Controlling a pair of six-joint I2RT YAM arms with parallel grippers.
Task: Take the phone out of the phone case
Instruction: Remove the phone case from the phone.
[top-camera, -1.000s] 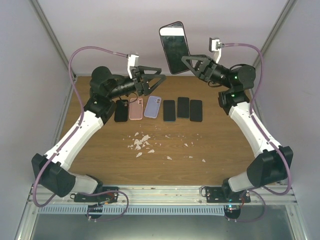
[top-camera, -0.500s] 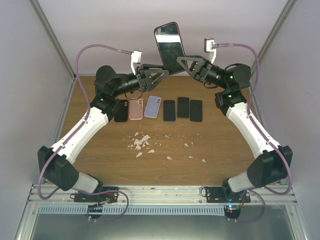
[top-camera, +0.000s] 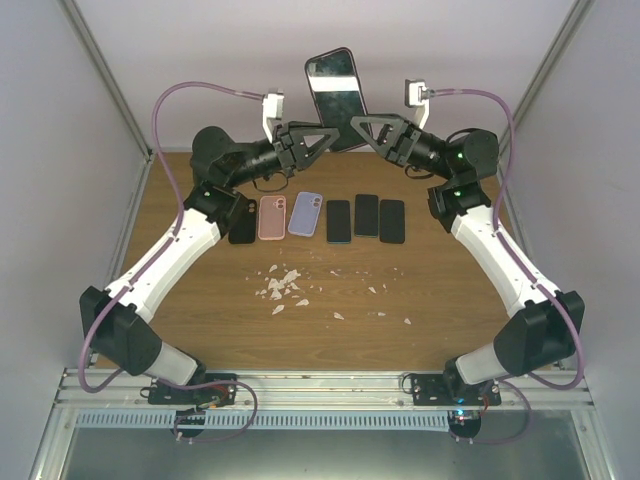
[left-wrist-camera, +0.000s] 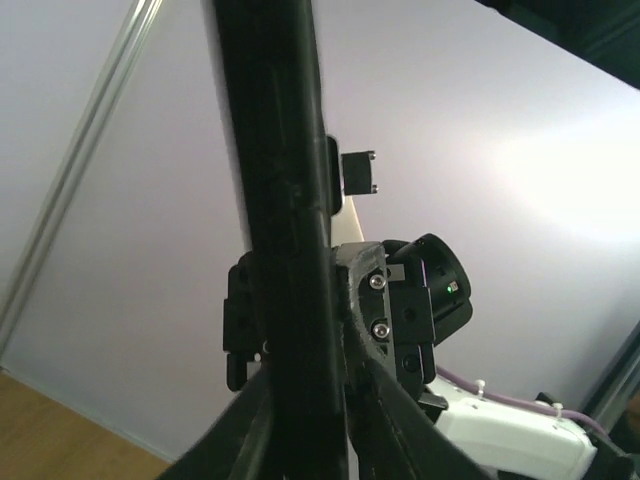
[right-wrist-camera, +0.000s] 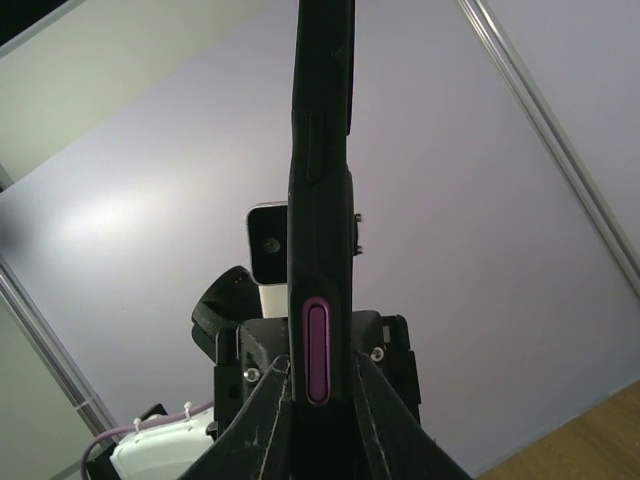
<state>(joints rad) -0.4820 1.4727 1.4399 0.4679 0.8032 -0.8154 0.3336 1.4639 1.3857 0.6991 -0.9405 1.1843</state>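
- Along near edge of table (top-camera: 450, 330): both arm bases; left arm (top-camera: 160, 265) reaching up the left side, right arm (top-camera: 500, 260) up the right.
- Mid-table, just beyond: scatter of white crumbs (top-camera: 282, 285) on the bare wood.
- Further back, flat in a row, left to right: black case (top-camera: 241, 222), partly under the left arm; pink case (top-camera: 272, 217); lilac case (top-camera: 305, 213); then three dark phones (top-camera: 367, 214) side by side, cased or bare cannot tell.
- Above and behind that row, up off the table: phone (top-camera: 335, 95) sitting in its case (right-wrist-camera: 320, 200), upright with a slight lean to the left, glossy screen toward the overhead camera, pale glare band near the top.
- Case edge-on in right wrist view: dark, with a purple side button.
- Right claw (top-camera: 357, 125): clamped tight on lower right part of the phone, fingers (right-wrist-camera: 262, 420) pinching both faces.
- Left claw (top-camera: 328, 133): narrow, closed on lower left part of the phone from the opposite side, fingers (left-wrist-camera: 385, 420) hugging both faces in left wrist view.
- Claw tips close together at the phone's lower end.
- Behind everything: plain pale wall (top-camera: 200, 60).
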